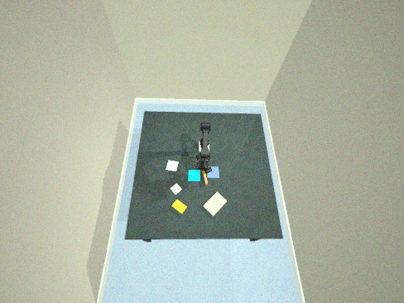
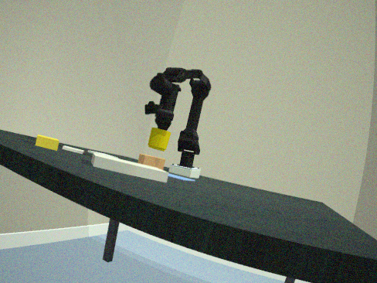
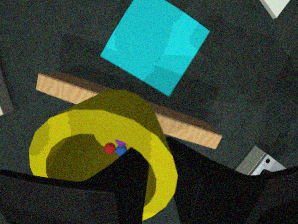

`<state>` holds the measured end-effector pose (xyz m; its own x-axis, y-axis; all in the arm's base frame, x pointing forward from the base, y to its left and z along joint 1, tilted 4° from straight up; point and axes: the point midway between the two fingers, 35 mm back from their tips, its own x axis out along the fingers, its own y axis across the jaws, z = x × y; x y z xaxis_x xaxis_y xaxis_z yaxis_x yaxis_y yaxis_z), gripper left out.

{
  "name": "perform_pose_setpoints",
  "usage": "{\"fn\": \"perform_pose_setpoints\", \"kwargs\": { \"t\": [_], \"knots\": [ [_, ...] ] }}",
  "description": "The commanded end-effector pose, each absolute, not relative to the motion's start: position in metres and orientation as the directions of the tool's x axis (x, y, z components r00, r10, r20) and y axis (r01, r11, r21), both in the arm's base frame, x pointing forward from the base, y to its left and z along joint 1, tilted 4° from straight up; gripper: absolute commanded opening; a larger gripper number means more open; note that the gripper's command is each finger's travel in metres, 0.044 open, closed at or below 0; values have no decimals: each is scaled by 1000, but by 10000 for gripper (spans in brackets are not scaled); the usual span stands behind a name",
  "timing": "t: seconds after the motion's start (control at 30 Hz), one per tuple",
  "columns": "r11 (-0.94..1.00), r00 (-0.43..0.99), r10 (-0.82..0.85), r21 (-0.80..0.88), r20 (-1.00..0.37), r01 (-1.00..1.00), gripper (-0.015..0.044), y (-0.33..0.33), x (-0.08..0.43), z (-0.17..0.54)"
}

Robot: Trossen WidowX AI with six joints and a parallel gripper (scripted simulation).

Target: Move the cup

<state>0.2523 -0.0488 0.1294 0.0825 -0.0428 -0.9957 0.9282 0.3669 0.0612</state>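
Yellow cup (image 2: 159, 139): airborne, axis near vertical, slightly tilted, mouth up. Gripper (image 2: 162, 124) clamped on its rim. No legible markings.

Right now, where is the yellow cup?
The yellow cup hangs in the pincer, clear of the table, above the wooden bar in the wrist view, just short of the cyan pad.

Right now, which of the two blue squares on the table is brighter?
The bright turquoise pad, left of the wooden bar in the top view. The other pad, right of it, is pale blue.
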Motion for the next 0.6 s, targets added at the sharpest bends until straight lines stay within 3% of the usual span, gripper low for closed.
{"fn": "perform_pose_setpoints", "kwargs": {
  "t": [0.0,0.57],
  "knots": [
    [370,82,-39,62,-996,927,0,-55,252,130],
    [370,82,-42,61,-996,927,0,-87,253,132]
  ]
}}
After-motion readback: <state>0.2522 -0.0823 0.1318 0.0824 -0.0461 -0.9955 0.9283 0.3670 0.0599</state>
